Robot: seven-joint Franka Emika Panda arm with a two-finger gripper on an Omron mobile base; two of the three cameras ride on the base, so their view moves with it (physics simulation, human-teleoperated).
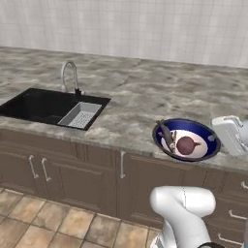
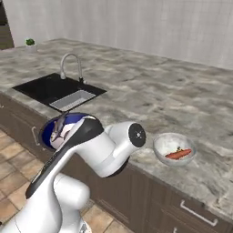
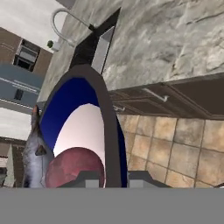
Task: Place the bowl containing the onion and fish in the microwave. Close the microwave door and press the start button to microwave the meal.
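The big stone counter (image 1: pixel 145 92) runs across the room, with brown cupboards (image 1: pixel 63 169) under it and a tan tile floor (image 1: pixel 43 223) below those. A black sink (image 1: pixel 43 104) is set into the counter on the left, and a bent silver tap (image 1: pixel 69 75) stands behind it. A small grey tray (image 1: pixel 81 115) sits in the right part of the sink.

The white robot arm (image 2: pixel 95 150) reaches up from the floor side. In the right base view it covers much of the bowl.

The bowl (image 1: pixel 186 139) is dark blue outside and blue inside, with a white bottom. It is up in the air at the front edge of the counter, out over the cupboards, and it tips a little. In the hand view the bowl (image 3: pixel 87 127) stands on its side, very close to the camera, with the floor seen past it.

The gripper (image 3: pixel 111 177) is at the right rim of the bowl. Its two small dark tips sit one on each side of the rim, so the rim is pinched between them. The jaws are nearly closed, with just the thin rim in the gap. The rest of the bowl stretches away from the hand.

A plain white bowl (image 2: pixel 175 149) sits on the counter, well apart on the right, with something orange in it.

The fish (image 1: pixel 166 135) is slim and grey and leans on the left side of the blue bowl. The onion (image 1: pixel 185 144) is a small red-brown ball just beside the fish, near the middle of the bowl. In the hand view the onion (image 3: pixel 72 168) is close to the finger tips and the fish (image 3: pixel 37 157) is farther off.
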